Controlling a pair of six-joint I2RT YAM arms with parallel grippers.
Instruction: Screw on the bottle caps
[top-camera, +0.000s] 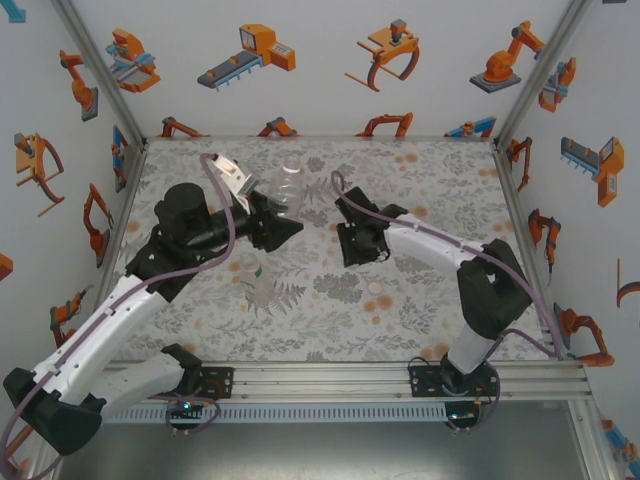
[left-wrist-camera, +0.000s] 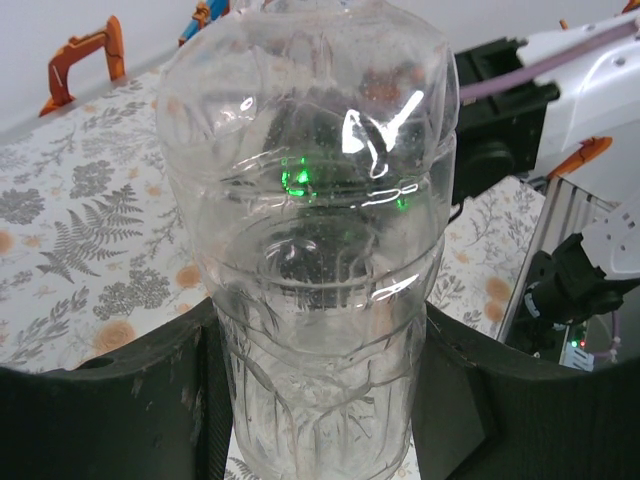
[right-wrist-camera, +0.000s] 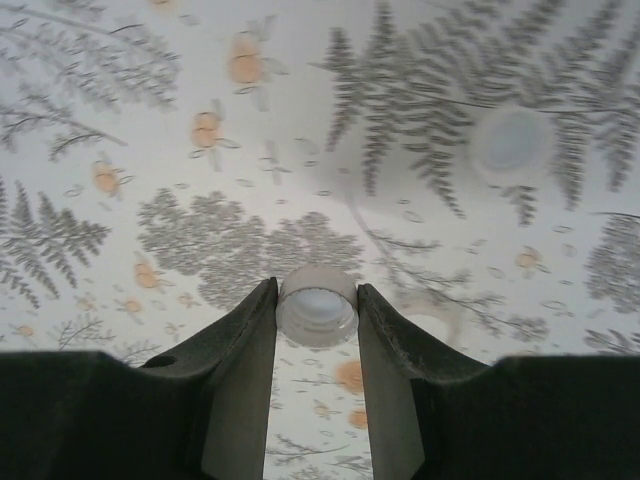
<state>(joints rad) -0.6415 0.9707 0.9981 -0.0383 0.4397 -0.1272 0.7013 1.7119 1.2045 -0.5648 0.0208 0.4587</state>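
Pinching a white bottle cap (right-wrist-camera: 317, 308) between its two fingertips, the right gripper (right-wrist-camera: 317, 288) was narrowed onto the cap's rim, one finger touching it on each side. The cap's round face was turned toward the wrist camera. Whether it sat on the cloth or hung just above it could not be told. The right arm (top-camera: 440, 245) rose from its base at the near right edge to a bent elbow, then reached left toward the middle of the floral table (top-camera: 430, 180), with the wrist aimed down at the cloth. A second cap (right-wrist-camera: 512, 145) lay flat on the cloth, apart from the held one, beyond the fingertips and off to the right in the wrist view.

The left gripper (left-wrist-camera: 320, 340) was clamped on a clear bottle (left-wrist-camera: 310, 180), a dark finger pressed against each side of its ribbed lower body. The bottle's long axis ran across the fingers, close to upright. Its wider shoulder rose above them and its top was cut off by the frame edge. The fern pattern showed through its see-through wall, and any contents could not be made out. The left arm (top-camera: 130, 300) stretched diagonally from the near left corner to the table's middle, its gripper pointing toward the right gripper, near it but apart. A second bottle (top-camera: 257, 280), faint and clear, rested on the cloth just on the near side of the left gripper.
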